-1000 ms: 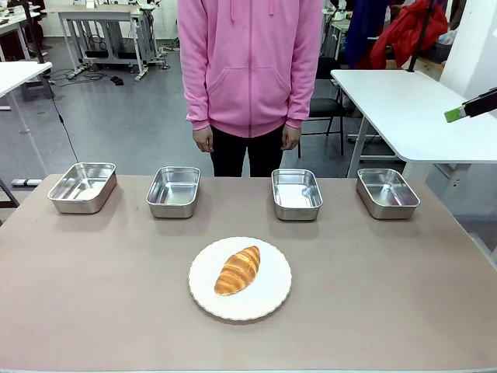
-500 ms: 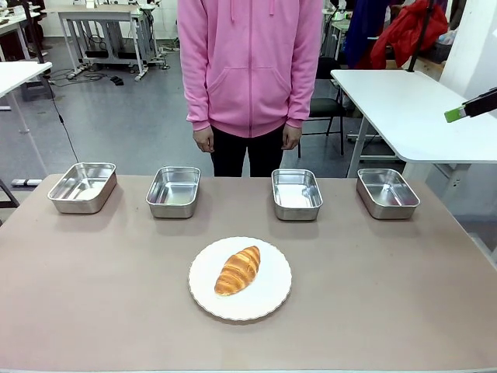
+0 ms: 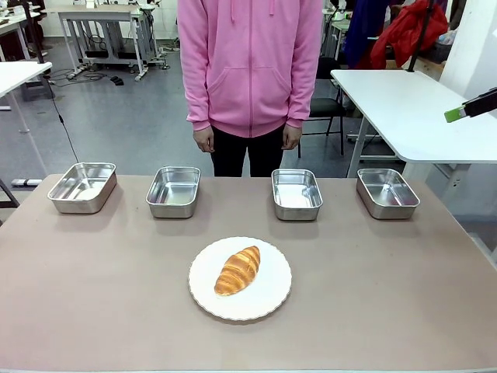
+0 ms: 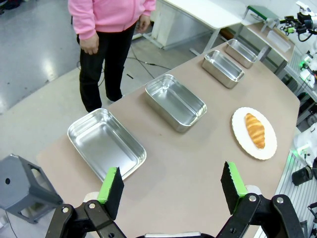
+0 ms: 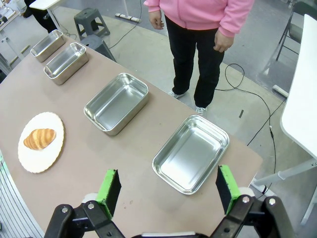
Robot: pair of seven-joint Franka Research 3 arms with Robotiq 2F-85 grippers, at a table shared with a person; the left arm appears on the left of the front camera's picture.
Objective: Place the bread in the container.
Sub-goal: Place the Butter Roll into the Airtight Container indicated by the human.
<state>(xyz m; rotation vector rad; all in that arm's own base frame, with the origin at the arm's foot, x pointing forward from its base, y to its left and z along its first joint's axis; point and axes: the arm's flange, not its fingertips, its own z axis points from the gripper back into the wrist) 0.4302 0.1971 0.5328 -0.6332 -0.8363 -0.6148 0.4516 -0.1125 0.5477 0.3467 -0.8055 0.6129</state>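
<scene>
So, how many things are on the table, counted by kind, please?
Steel pans: 4
White plate: 1
Croissant: 1
Total: 6

Brown table, white plate, a person at the far edge

A round white plate (image 3: pixel 266 300) with a scalloped rim sits on the brown table (image 3: pixel 93 295), just toward 6 o'clock from its middle. At 12 o'clock a person (image 3: pixel 248 70) in a pink hoodie and black trousers stands close to the far edge. Behind, at 2 o'clock, is a white table (image 3: pixel 404 116) with a black chair (image 3: pixel 326 109) beside it and a red cloth (image 3: pixel 408 31) farther back (maybe a jacket, too far to tell). At 10 o'clock a black cable (image 3: pixel 66 132) trails over the grey floor (image 3: pixel 132 116), and a workbench (image 3: pixel 101 19) stands at 11 o'clock. In the left wrist view a grey stool (image 4: pixel 22 186) stands on the floor just off the brown table's end.
</scene>
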